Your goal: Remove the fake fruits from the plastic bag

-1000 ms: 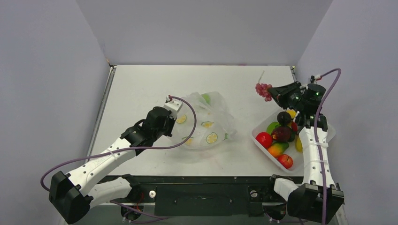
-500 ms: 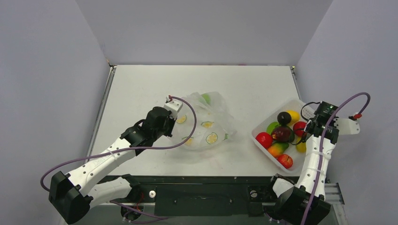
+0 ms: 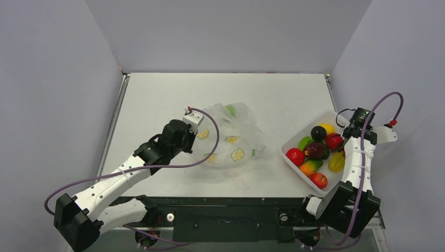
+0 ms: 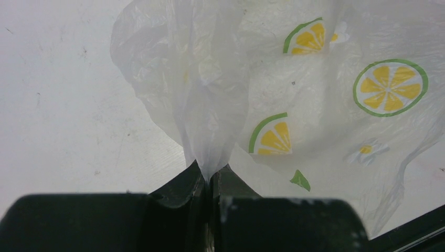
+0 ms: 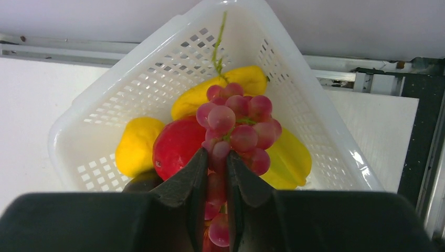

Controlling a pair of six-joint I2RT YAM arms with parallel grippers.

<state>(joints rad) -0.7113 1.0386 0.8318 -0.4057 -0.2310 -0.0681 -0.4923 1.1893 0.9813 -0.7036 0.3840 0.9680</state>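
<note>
Bag [image 3: 239, 144]: clear film, citrus print, crumpled mid-table [image 3: 157, 100].
- Left-edge fold pinched in left gripper [image 4: 211, 176], fingers pressed together on film.
- Green fruit [image 3: 230, 109] seen through film at far end.

Grapes [image 5: 236, 123]: pink-red bunch, pinched by right gripper [image 5: 215, 157], held above basket [image 5: 131, 79]. Contact with the fruit below cannot be told.

Basket: white, perforated, at right table edge, well apart from bag.
- Contained: red fruit [image 5: 176, 147], yellow fruit [image 5: 135, 146], maroon fruit [image 3: 315, 150], mango [image 3: 310, 167].
</note>
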